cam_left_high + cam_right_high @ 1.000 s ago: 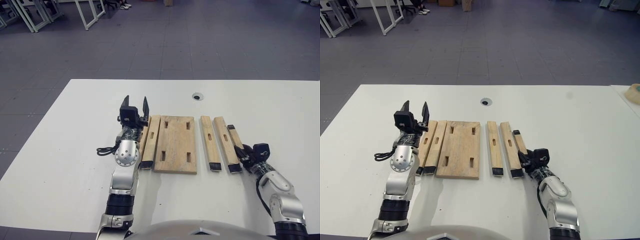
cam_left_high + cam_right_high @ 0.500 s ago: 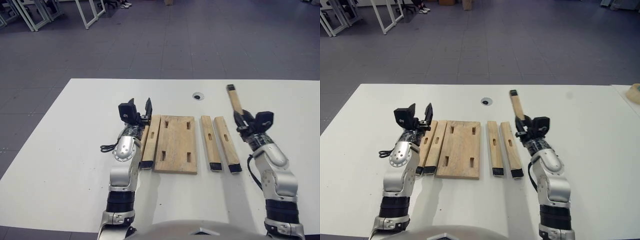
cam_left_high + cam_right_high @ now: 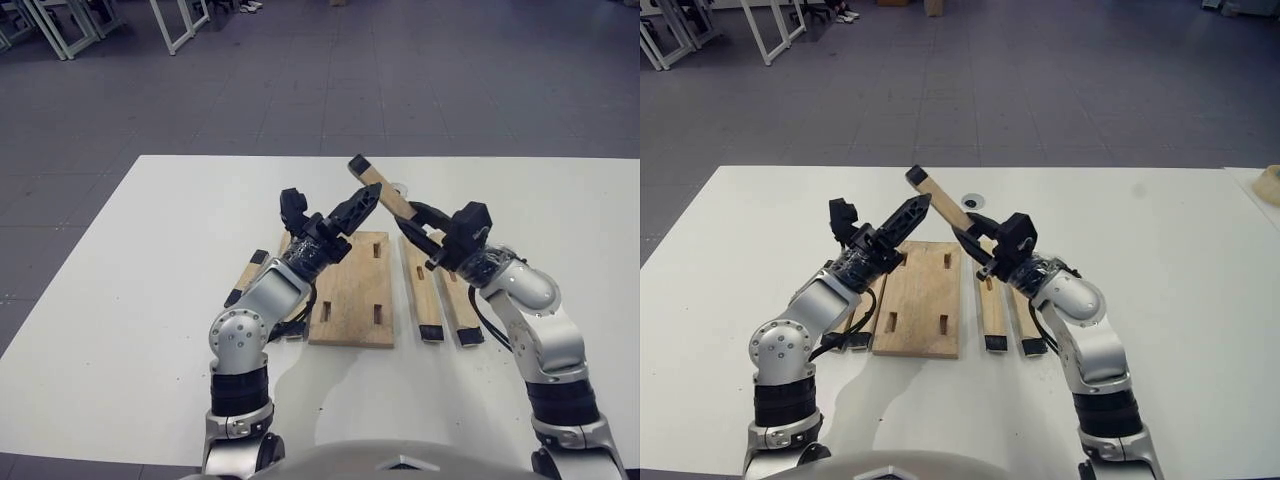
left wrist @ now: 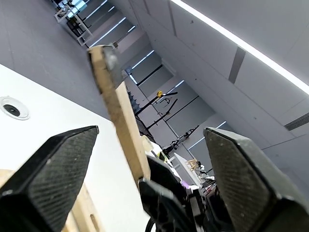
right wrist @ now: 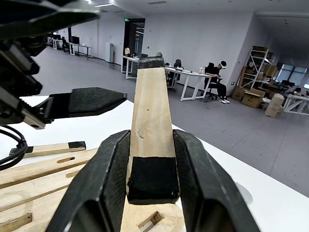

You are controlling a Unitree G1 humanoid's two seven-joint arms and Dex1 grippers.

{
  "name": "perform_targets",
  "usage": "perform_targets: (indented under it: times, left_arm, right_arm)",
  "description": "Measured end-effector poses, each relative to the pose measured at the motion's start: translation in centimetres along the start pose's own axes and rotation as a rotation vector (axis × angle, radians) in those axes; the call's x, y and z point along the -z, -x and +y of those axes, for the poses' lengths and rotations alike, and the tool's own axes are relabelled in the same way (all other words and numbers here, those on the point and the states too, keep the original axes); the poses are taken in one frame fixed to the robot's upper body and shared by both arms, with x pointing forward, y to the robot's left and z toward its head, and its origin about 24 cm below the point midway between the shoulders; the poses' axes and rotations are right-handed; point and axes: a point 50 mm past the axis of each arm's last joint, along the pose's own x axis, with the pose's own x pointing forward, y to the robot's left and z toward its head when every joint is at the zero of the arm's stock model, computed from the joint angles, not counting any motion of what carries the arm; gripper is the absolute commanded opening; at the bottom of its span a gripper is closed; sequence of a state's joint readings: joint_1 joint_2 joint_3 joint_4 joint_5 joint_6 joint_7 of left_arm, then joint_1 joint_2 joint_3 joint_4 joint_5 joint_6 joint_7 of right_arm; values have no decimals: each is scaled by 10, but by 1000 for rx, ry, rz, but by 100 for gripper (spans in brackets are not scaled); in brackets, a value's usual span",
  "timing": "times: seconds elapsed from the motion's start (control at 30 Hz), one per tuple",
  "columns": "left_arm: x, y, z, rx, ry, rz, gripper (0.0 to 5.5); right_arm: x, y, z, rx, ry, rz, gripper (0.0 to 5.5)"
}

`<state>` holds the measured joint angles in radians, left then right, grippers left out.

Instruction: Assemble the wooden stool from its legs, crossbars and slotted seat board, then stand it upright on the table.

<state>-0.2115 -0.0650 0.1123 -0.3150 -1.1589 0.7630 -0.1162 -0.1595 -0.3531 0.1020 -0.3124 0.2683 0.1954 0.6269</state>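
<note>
Pale wood, capped in black at each end, makes up the wooden bar point(image 3: 388, 195) that the right tool point(image 3: 412, 222) has clamped near its lower cap. Both fingers point(image 5: 113, 164) are pressed flat against the bar's sides. The bar is held in the air above the far part of the white worktop point(image 3: 120, 300), slanting up and away toward the robot's left.

The left tool point(image 3: 885, 206) is also raised, with its fingers spread wide and nothing in them. In the left wrist view the bar's upper part stands between the two ribbed pads point(image 4: 53, 174) with a gap on either side. From the head views I cannot tell whether one fingertip brushes it.

The seat board point(image 3: 352, 300) lies flat in the middle of the worktop, its four slots facing up. A slotted leg point(image 3: 420, 290) lies just beside it on the robot's right. A second leg point(image 3: 463, 320) lies next to that one and is partly covered by the right forearm. On the left, a short crossbar point(image 3: 246, 277) lies at an angle, a little apart from the board. A hidden piece point(image 3: 293, 328) sits against the board's left edge, and the left arm covers most of it.

A round cable port point(image 3: 973, 201) sits in the worktop beyond the board. In the room behind, a green sign point(image 5: 126, 20) hangs over a doorway, its lettering too small to read.
</note>
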Motion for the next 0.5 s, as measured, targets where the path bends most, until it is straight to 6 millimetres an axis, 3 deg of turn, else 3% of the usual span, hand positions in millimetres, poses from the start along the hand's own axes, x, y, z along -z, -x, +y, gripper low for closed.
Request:
perform_targets:
  times: [0.2, 0.5]
  left_arm:
    - [1, -1, 4, -53, 18, 3, 402]
    - [0, 0, 7, -73, 37, -18, 266]
  right_arm:
    - [-3, 2, 9, -79, 104, -6, 129]
    - [0, 3, 15, -116, 153, 1, 129]
